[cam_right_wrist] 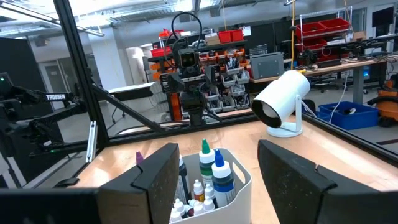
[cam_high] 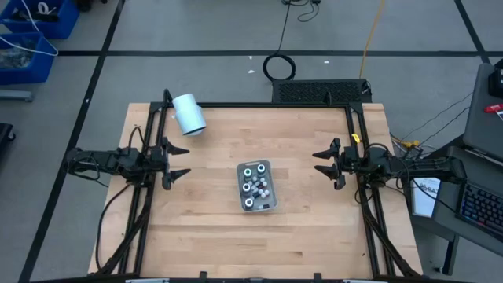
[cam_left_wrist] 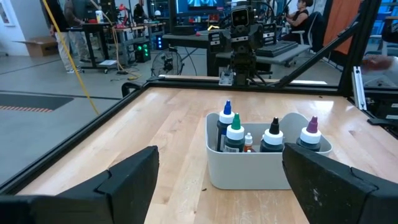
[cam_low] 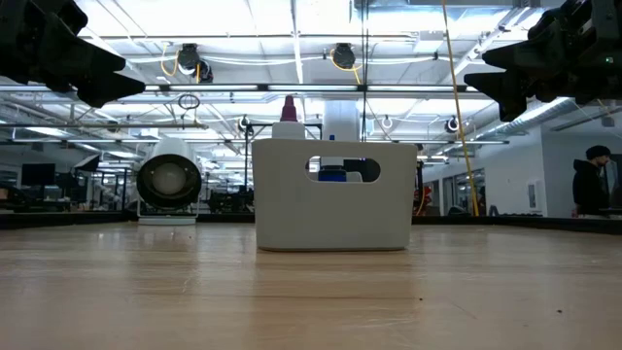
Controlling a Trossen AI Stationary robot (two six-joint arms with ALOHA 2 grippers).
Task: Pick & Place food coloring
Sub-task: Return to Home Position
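Several small food coloring bottles (cam_left_wrist: pixel 235 129) with blue, green, black and purple tops stand upright in a whitish tub (cam_high: pixel 256 187) at the table's middle. They also show from above (cam_high: pixel 253 182) and in the right wrist view (cam_right_wrist: pixel 211 171). In the low view the tub (cam_low: pixel 330 194) shows its side with a handle slot. My left gripper (cam_high: pixel 182 161) hovers open at the table's left edge, pointing level at the tub. My right gripper (cam_high: pixel 318 162) hovers open at the right edge, facing the tub. Neither gripper has anything between its fingers.
A big white cylinder (cam_high: pixel 189 114) on a foot lies at the far left corner, seen also in the right wrist view (cam_right_wrist: pixel 283 99). Black frame rails (cam_high: pixel 363 189) run along the left, right and far edges. Bare wood surrounds the tub. A person (cam_low: pixel 588 185) stands in the room beyond.
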